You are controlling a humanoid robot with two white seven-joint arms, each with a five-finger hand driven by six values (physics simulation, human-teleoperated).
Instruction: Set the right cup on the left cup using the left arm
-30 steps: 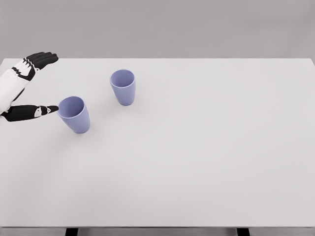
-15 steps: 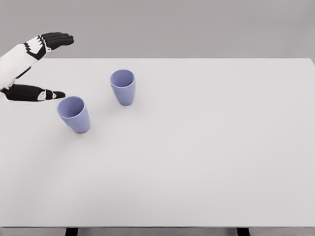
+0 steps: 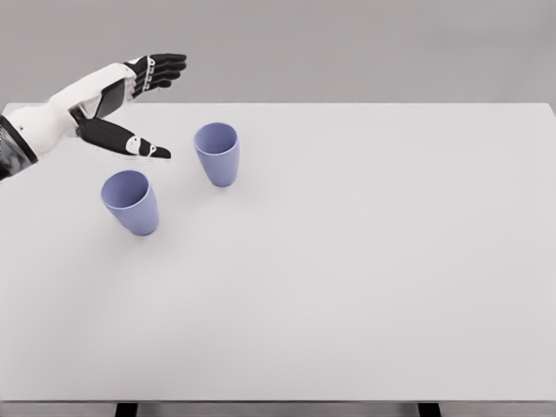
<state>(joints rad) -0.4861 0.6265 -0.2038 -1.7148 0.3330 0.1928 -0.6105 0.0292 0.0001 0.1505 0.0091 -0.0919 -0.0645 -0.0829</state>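
Two lavender cups stand upright on the white table (image 3: pixel 365 261). The right cup (image 3: pixel 217 154) is farther back; the left cup (image 3: pixel 131 202) is nearer and to its left. My left hand (image 3: pixel 165 109) comes in from the upper left, open, with its black fingers (image 3: pixel 161 68) spread above and the thumb (image 3: pixel 135 143) below. It hovers just left of the right cup, apart from it, and above and behind the left cup. Nothing is in its grasp.
The table's far edge runs just behind the hand. Two dark table legs (image 3: pixel 127 408) show at the bottom edge.
My left hand has risen from beside the left cup and swung right, toward the right cup. Both cups stayed put.
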